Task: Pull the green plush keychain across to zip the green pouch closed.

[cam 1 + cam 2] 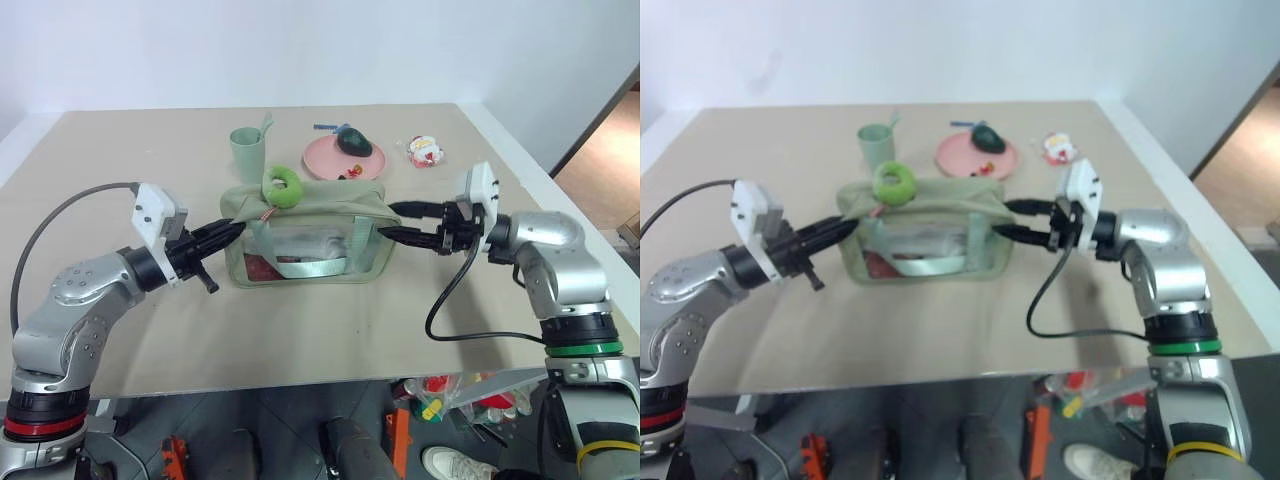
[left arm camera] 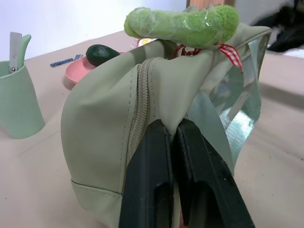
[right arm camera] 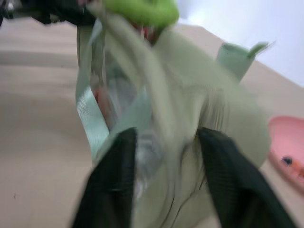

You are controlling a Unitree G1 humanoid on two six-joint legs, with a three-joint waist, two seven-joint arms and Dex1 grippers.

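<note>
The green pouch (image 1: 305, 238), a boxy sage bag with a clear side window, stands mid-table. The green plush keychain (image 1: 283, 186), a lime fuzzy ring, rests on the pouch's top near its left end, tied by a small red link to the zipper (image 2: 139, 114). My left gripper (image 1: 226, 232) is shut on the fabric at the pouch's left end; in the left wrist view its fingers (image 2: 148, 180) pinch the cloth just beside the zipper line. At the pouch's right end my right gripper (image 1: 398, 222) is open. One finger (image 3: 114, 175) stands on each side of the pouch's end.
Behind the pouch stand a pale green cup (image 1: 247, 152) and a pink plate (image 1: 330, 160) bearing a dark green avocado-like object (image 1: 354, 143). A small red-and-white toy (image 1: 425, 151) lies at the back right. The table's front edge (image 1: 300, 385) is near.
</note>
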